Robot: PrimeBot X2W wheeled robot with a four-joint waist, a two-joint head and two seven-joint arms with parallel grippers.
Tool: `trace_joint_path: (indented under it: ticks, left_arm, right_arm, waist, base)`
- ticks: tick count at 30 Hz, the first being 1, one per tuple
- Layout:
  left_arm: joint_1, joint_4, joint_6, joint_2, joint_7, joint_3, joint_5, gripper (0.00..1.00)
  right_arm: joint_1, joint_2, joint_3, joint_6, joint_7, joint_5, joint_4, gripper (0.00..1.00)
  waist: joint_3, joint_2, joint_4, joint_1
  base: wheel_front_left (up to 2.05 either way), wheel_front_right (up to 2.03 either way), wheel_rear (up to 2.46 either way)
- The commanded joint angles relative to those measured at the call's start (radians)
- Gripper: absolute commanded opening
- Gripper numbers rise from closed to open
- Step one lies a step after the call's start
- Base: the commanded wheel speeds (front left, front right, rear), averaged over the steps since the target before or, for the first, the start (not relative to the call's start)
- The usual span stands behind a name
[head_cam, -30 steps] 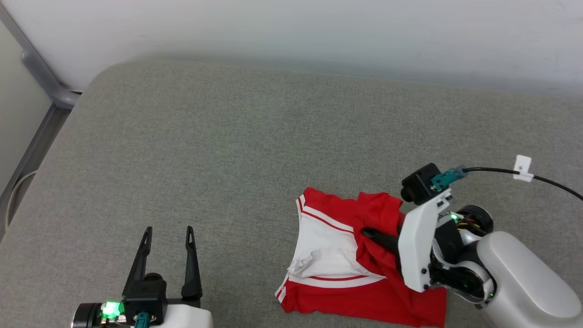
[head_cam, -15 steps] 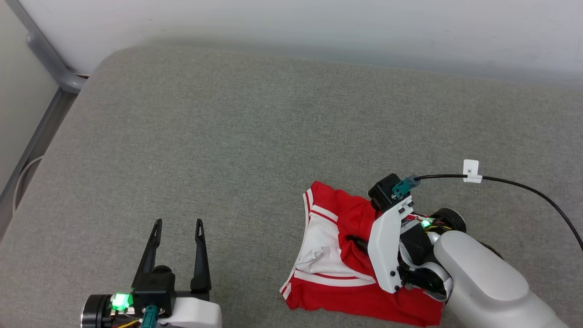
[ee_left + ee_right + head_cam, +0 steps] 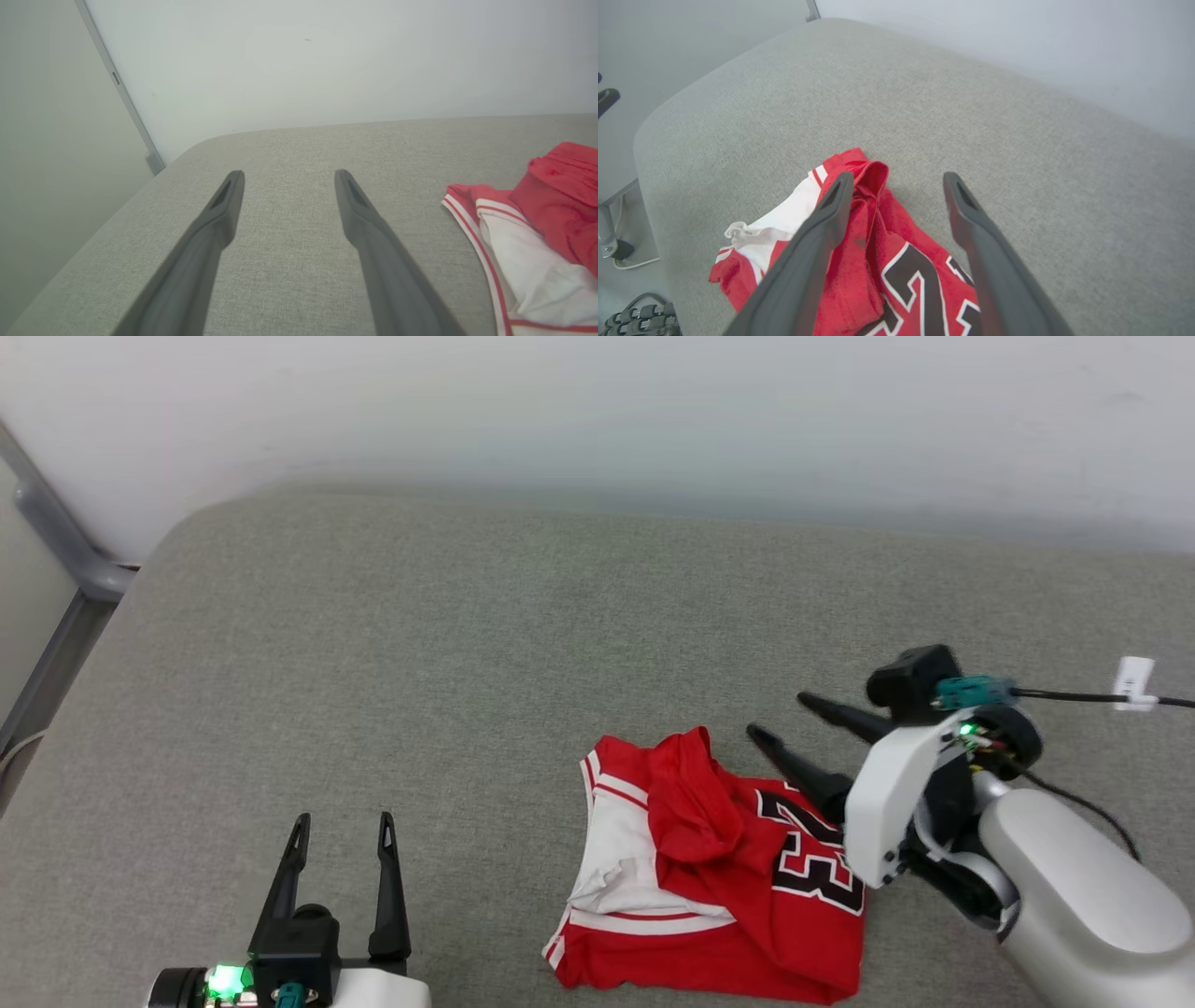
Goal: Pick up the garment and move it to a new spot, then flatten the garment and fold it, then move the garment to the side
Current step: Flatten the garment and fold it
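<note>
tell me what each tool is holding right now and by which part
Nothing is held. The right tool is open above the garment, gripping none of it; the left tool is open over the grey cushion.

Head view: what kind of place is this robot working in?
Probably a plain indoor room set up for cloth handling, perhaps a lab: a wide grey fabric-covered cushion before a bare pale wall, a grey metal frame beside it, and one red jersey lying crumpled on top.
</note>
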Motion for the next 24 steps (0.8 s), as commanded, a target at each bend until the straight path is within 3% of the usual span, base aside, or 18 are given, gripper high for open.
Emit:
trace_joint_path:
  ticks: [1, 4, 11, 18, 24]
  left_arm:
    - [0.011, -0.004, 0.002, 0.003, -0.002, 0.003, 0.002, 1.0]
    - [0.021, -0.007, 0.0, 0.006, -0.002, 0.006, 0.001, 1.0]
    - [0.044, -0.005, -0.007, 0.014, -0.002, 0.016, -0.003, 1.0]
    - [0.062, -0.009, -0.011, 0.016, -0.002, 0.019, -0.006, 1.0]
    - [0.076, -0.014, -0.018, 0.017, -0.002, 0.022, -0.008, 1.0]
  right_arm:
    - [0.021, -0.016, -0.035, -0.001, -0.042, -0.034, -0.008, 1.0]
    - [0.062, -0.016, -0.128, -0.001, -0.137, -0.118, -0.021, 1.0]
    - [0.233, 0.056, -0.412, -0.001, -0.323, -0.322, -0.079, 1.0]
    - [0.377, 0.157, -0.592, -0.001, -0.401, -0.438, -0.15, 1.0]
    - [0.507, 0.243, -0.685, -0.001, -0.431, -0.508, -0.232, 1.0]
  waist:
    - [-0.018, -0.0001, -0.021, 0.0]
    - [-0.031, -0.0001, -0.039, 0.0]
    - [-0.067, -0.0001, -0.074, 0.0]
    - [-0.085, -0.0001, -0.091, 0.0]
    - [-0.097, -0.0001, -0.099, 0.0]
  base:
    - [0.0, 0.0, 0.0]
    - [0.0, 0.0, 0.0]
    - [0.0, 0.0, 0.0]
    - [0.0, 0.0, 0.0]
    - [0.0, 0.0, 0.0]
